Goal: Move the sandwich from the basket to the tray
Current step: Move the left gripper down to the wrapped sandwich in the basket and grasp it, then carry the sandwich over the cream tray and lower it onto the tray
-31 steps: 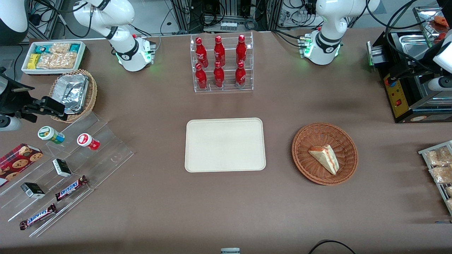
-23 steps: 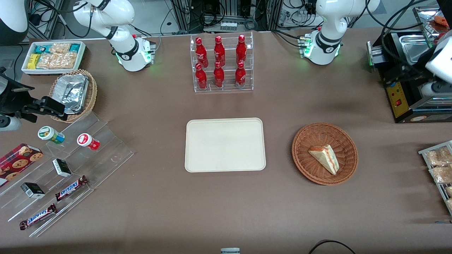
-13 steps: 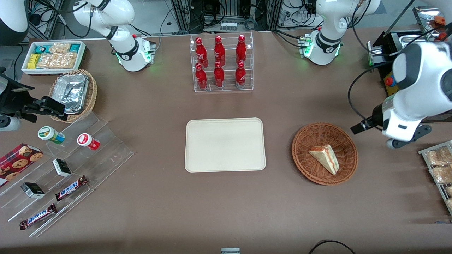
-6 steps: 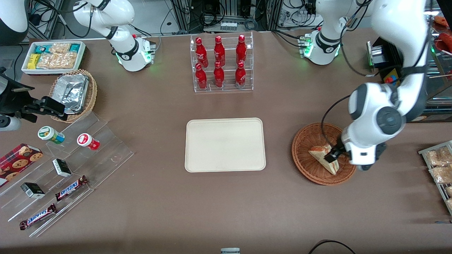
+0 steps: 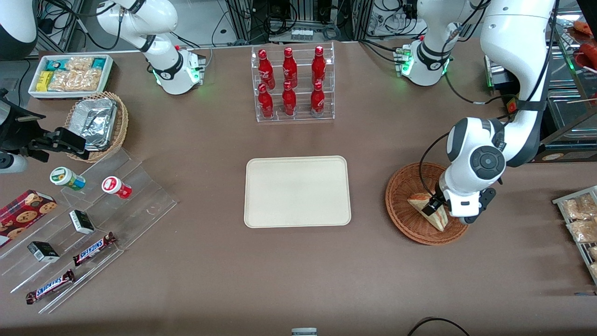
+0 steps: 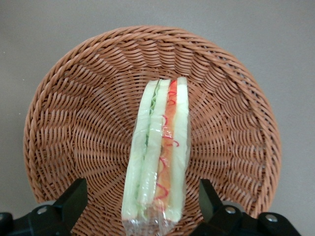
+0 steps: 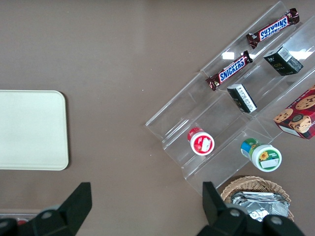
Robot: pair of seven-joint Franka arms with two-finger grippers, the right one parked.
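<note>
The left arm has come down over the basket within the last second, and its jaws are now standing open above the sandwich, not touching. So the grasp is probably next. The sandwich is lying in the basket; the tray on the counter is waiting, well apart. The wrist view is showing this gap clearly; the front view is hiding it.
</note>
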